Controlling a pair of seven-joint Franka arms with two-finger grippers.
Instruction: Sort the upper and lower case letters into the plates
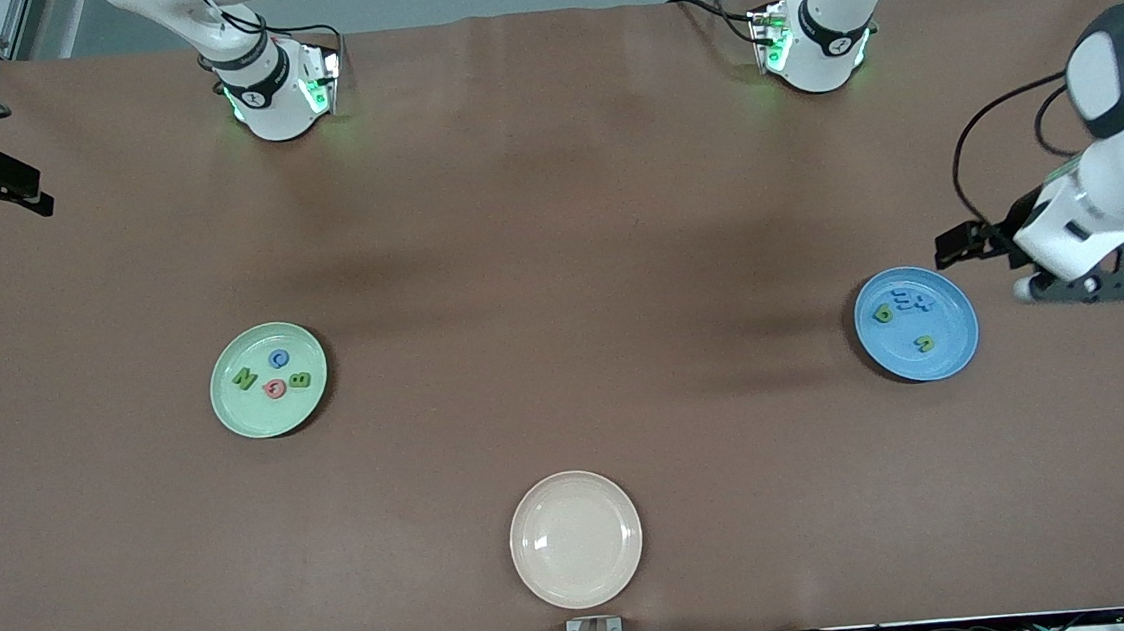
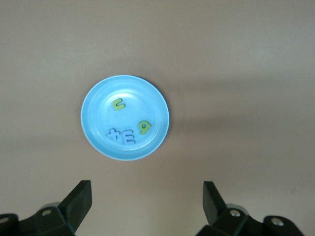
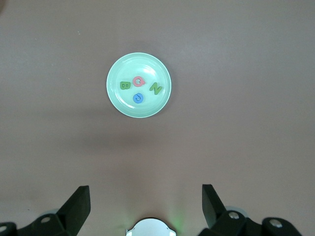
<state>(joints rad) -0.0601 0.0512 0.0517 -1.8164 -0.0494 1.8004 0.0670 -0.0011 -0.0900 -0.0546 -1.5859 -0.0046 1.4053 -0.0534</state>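
Note:
The pale green plate (image 1: 259,415) toward the right arm's end holds the green N (image 1: 245,378), blue C (image 1: 277,358), pink Q (image 1: 275,388) and green B (image 1: 299,379). The blue plate (image 1: 901,351) toward the left arm's end holds two small green letters (image 1: 883,313) and the blue m and t (image 1: 914,304). My left gripper (image 2: 147,194) is open and empty, raised beside the blue plate (image 2: 98,113). My right gripper (image 3: 145,196) is open and empty, high over the table near its own base, looking down on the green plate (image 3: 142,64).
An empty cream-white plate (image 1: 576,540) sits near the table's front edge, midway between the two ends. The arm bases (image 1: 274,92) stand along the top of the front view. The rest is bare brown table.

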